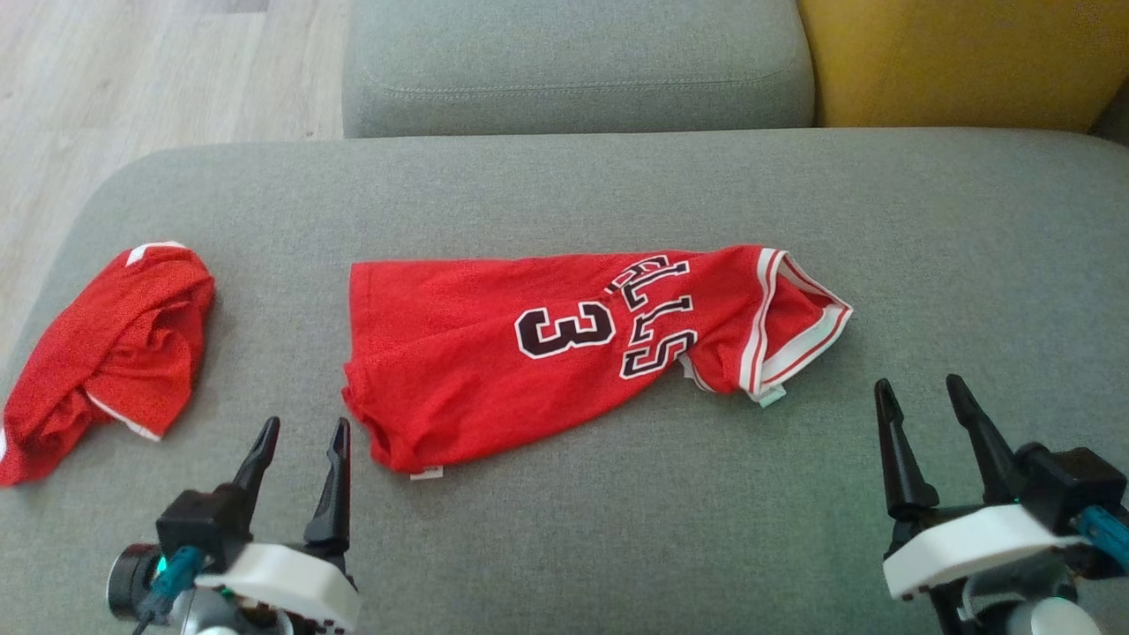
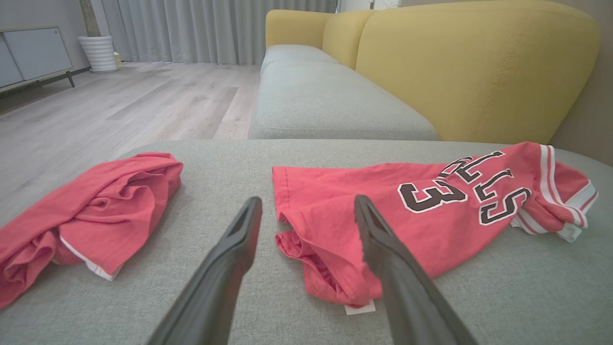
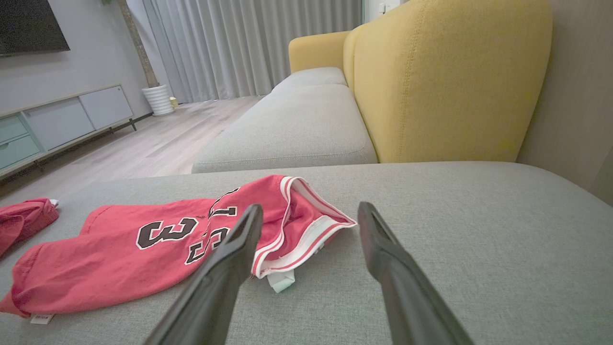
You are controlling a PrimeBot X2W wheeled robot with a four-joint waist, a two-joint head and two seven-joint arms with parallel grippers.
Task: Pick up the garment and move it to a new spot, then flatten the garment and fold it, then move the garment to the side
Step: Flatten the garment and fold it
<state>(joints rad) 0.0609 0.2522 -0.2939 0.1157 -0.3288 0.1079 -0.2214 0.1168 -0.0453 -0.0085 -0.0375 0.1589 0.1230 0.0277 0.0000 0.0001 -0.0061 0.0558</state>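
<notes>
Garment for your task, a red jersey [image 1: 564, 353] with a dark number 3, lay stretched sideways near the middle of the grey cushion [image 1: 617, 547]. It was partly folded over itself, with its white-striped end toward the robot's right and its hem toward the left. You could see a second red garment [image 1: 115, 353] crumpled near the cushion's left edge, well apart from the jersey. The left gripper [image 1: 304, 425] stood released, its two fingers spread, near the hem corner with the small white label but apart from it. The right gripper [image 1: 919, 384] was released as well and held nothing, near the striped end. Behind the cushion you had another grey seat [image 1: 573, 70] and a yellow backrest [image 1: 961, 62].
</notes>
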